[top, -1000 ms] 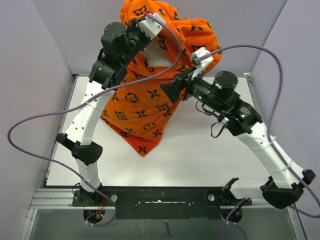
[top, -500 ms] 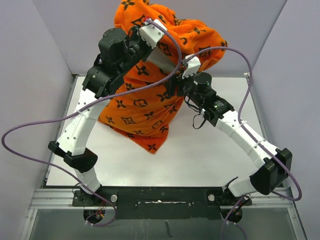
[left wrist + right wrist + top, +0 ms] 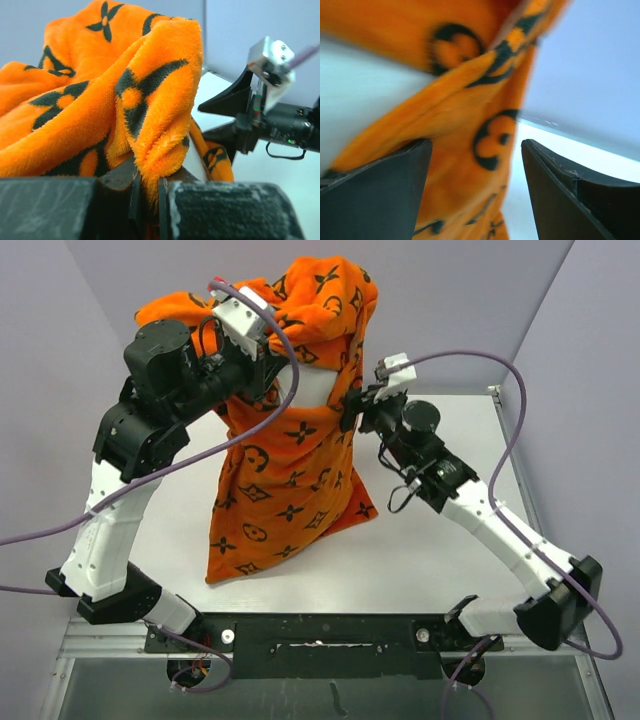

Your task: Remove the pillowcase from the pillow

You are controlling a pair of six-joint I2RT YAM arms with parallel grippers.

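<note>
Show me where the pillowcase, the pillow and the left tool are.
pillowcase (image 3: 285,485), top view, its patterned front.
pillow (image 3: 315,388), top view, white patch showing at the opening.
left tool (image 3: 150,197), left wrist view, between fingertips pinching the pillowcase.

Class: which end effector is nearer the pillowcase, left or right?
Left. The left end effector is shut on a fold of the pillowcase, touching it. The right end effector is open, straddling hanging cloth at the pillowcase's right side without gripping it.
</note>
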